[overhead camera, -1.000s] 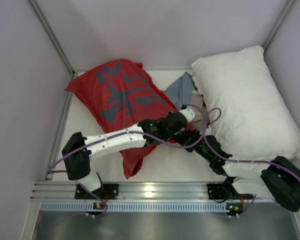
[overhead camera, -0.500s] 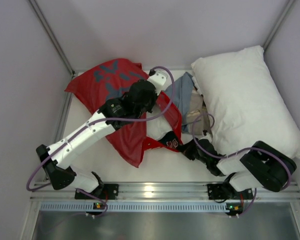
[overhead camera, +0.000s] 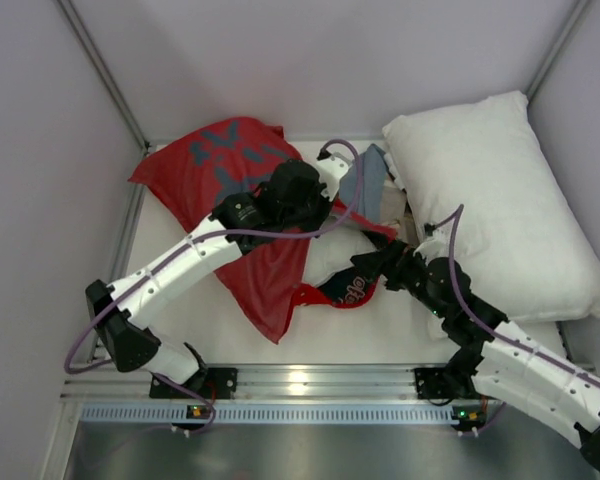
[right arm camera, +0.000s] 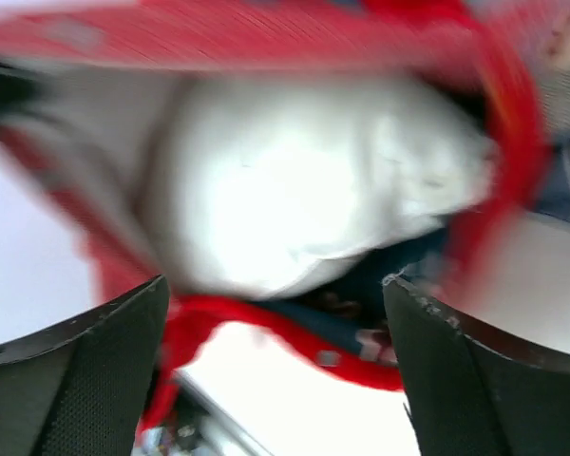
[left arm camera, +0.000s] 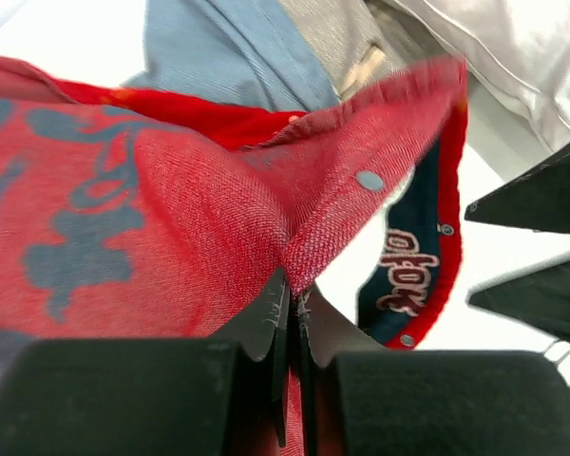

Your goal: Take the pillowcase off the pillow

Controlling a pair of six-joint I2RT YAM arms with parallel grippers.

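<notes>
The red pillowcase [overhead camera: 215, 170] with its grey-blue print lies at the back left. Its mouth faces right, and the navy lettered hem [overhead camera: 355, 290] curls on the table. My left gripper [overhead camera: 332, 212] is shut on a fold of the upper hem [left arm camera: 361, 190] and holds it up off the table. The white pillow [overhead camera: 330, 250] bulges out of the mouth. My right gripper [overhead camera: 372, 262] stands open just in front of that mouth. In the blurred right wrist view its fingers [right arm camera: 104, 351] flank the pillow [right arm camera: 294, 190] without touching it.
A second large white pillow [overhead camera: 495, 200] fills the back right corner. A grey-blue cloth [overhead camera: 365, 178] and a beige cloth [left arm camera: 347, 38] lie between it and the pillowcase. Frame posts and walls close in the table, and a metal rail [overhead camera: 300, 385] runs along the near edge.
The left gripper pulled back and left with the hem, lifting the mouth open. The right gripper went from shut near the lower hem to open, and its arm rose toward the pillow.
</notes>
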